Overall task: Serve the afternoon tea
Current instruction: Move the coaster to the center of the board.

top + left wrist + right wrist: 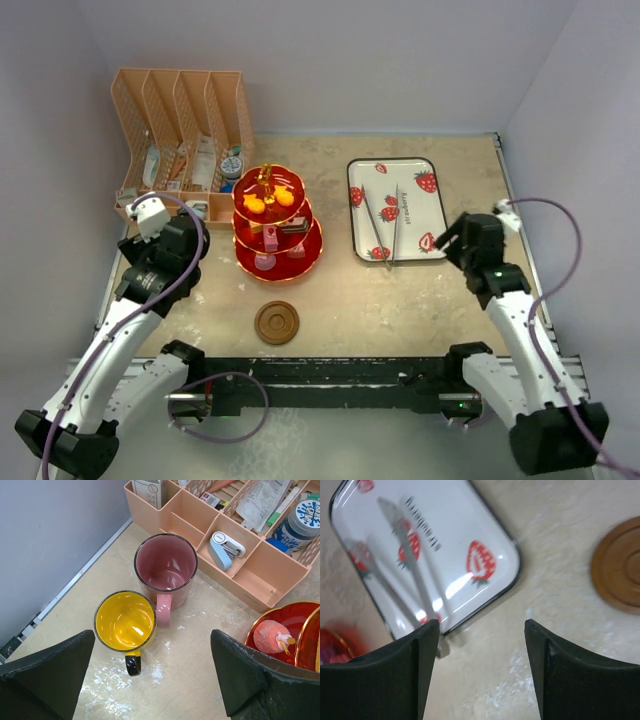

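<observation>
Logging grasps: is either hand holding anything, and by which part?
Nothing is held: left hand open near the yellow mug, right hand open near the tray.

High rear view over table (400, 300), wrist views close, downward, left shares stand (290, 615)

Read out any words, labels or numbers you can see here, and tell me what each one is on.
Nothing can be read with confidence.
Strawberry tray: one line of dark script, too blurred to read.
Jar lid in the peach organizer: blue characters, too small to make out.
Paper packets: fine print, unreadable.
Pink mug and yellow mug: no lettering visible.
</observation>
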`<action>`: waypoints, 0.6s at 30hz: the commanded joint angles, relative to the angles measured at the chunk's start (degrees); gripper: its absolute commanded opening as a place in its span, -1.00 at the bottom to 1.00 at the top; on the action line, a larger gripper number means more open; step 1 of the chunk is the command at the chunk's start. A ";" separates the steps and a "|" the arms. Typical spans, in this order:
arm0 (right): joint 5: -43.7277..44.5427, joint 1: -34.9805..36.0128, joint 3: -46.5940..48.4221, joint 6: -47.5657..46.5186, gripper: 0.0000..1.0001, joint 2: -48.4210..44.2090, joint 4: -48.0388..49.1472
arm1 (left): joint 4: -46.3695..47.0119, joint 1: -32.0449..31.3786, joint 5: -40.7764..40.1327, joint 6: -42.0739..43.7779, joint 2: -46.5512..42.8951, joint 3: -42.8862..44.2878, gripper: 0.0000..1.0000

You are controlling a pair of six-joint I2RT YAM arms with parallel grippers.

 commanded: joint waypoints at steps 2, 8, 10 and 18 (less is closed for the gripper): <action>-21.97 -27.04 1.62 -11.14 0.43 5.98 -0.49 | 0.51 -0.13 -0.18 -0.34 -1.53 1.57 0.92; -22.99 -37.68 2.84 -10.15 0.37 15.08 5.11 | 1.31 -0.16 1.41 0.57 -1.19 1.39 0.92; -18.89 -37.71 2.70 -8.64 0.37 15.86 7.37 | 1.56 -0.17 2.08 0.86 -1.05 1.39 0.92; -12.94 -37.75 -3.07 -9.30 0.37 23.81 15.18 | 2.33 -0.16 3.40 1.83 -0.99 1.22 0.92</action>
